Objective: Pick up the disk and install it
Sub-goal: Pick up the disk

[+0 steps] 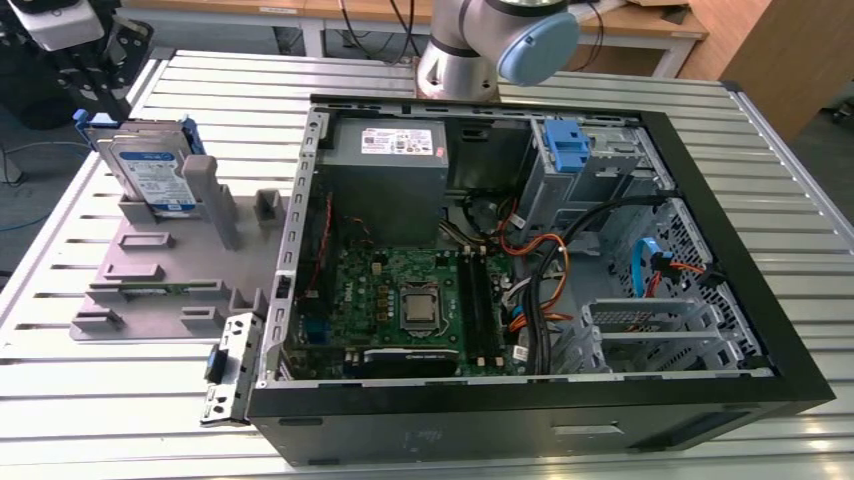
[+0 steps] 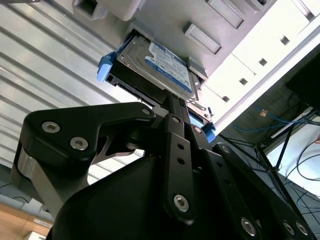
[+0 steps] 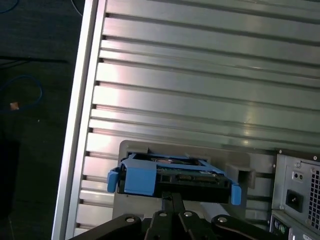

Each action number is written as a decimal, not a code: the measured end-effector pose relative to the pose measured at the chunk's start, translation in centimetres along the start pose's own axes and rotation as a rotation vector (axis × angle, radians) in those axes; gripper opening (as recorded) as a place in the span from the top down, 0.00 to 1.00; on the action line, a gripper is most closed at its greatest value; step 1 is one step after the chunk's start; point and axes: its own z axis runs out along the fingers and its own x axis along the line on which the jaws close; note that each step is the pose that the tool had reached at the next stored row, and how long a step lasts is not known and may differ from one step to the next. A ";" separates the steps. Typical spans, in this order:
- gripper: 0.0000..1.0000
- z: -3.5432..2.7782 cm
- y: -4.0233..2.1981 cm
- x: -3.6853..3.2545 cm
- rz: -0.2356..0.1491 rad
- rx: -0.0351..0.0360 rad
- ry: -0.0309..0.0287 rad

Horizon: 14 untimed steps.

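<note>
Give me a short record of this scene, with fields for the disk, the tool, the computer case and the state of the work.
disk: stands on edge in the grey holder, at the exterior view's left, outside the computer case
tool: at the disk's upper edge, as both wrist views show; whether it grips cannot be told
computer case: lies open on the slatted table; motherboard exposed
work: disk not yet installed
</note>
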 end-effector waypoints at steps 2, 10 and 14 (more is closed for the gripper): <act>0.89 0.00 0.00 0.00 -0.027 -0.0007 0.0012; 0.89 0.00 0.00 0.00 -0.172 -0.0042 0.0076; 0.89 0.00 0.00 0.00 -0.242 -0.0059 0.0108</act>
